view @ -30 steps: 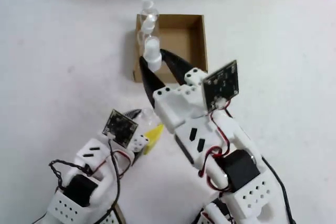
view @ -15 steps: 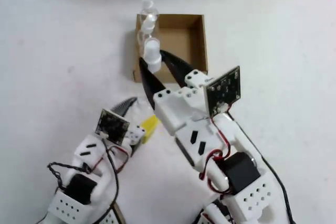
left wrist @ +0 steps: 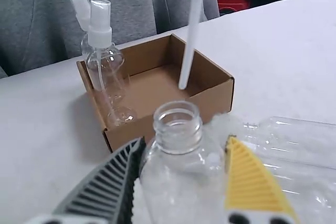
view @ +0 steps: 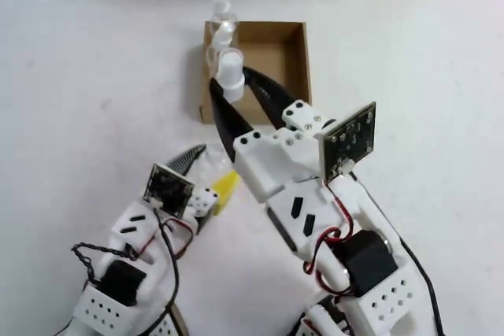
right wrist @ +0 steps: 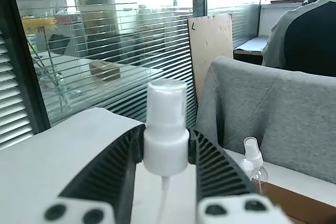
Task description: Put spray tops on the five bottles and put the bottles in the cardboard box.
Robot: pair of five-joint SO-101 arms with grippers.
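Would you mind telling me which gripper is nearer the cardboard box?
Right. The right gripper holds a spray top above the cardboard box; the left gripper grips an open bottle short of it.

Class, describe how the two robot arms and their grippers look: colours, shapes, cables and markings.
The left arm and right arm have white shells, black motors, thin red and black cables and a dark square board at each wrist. The left gripper has one grey and one yellow ribbed finger; the right gripper has two black, ribbed, tapering fingers.
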